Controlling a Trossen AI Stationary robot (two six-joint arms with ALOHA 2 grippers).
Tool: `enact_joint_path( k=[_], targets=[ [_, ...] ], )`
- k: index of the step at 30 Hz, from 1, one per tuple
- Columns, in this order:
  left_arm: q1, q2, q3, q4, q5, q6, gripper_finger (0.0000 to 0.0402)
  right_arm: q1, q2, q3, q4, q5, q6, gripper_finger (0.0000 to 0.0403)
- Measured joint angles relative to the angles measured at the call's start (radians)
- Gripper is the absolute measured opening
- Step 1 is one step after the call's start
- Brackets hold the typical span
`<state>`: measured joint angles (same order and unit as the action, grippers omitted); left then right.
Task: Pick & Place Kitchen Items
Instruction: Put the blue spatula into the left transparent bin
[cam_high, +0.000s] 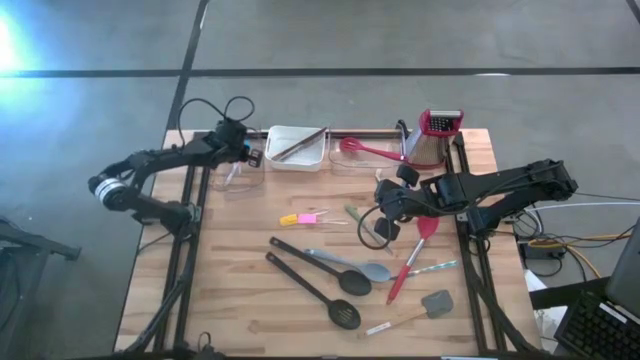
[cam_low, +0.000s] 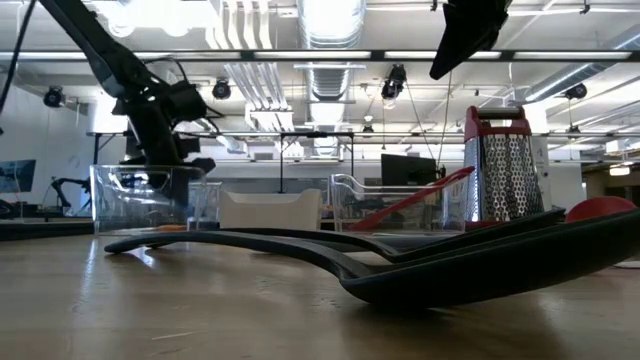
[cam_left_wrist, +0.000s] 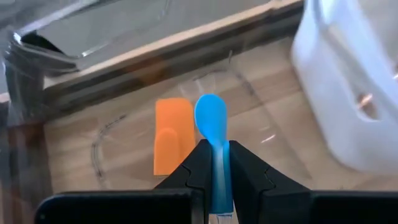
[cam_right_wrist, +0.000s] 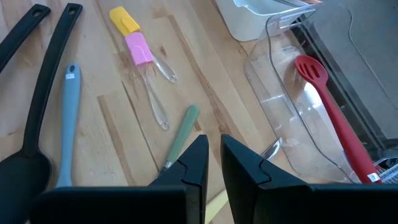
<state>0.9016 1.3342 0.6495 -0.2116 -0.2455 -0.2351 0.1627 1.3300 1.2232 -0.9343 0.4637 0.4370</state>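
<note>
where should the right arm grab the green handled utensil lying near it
Take the green-handled utensil mid-handle from straight above, right gripper jaws across its width. It lies flat on the table, apart from the pink spatula, so both sides of the straight, slim handle are free.

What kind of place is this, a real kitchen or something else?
Probably a robotics lab or workshop, not a kitchen. The low view shows exposed ceiling ducts and strip lights over an open room with a monitor, and the utensils lie on a bare wooden table between two robot arms.
</note>
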Motion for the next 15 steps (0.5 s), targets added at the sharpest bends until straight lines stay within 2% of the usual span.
enact_joint_path(
  k=[15],
  targets=[
    [0.004,0.179,0.026,0.050,-0.025,0.031,0.0038,0.000,0.000,0.000,-0.005,0.000,0.000,0.0038]
  ],
)
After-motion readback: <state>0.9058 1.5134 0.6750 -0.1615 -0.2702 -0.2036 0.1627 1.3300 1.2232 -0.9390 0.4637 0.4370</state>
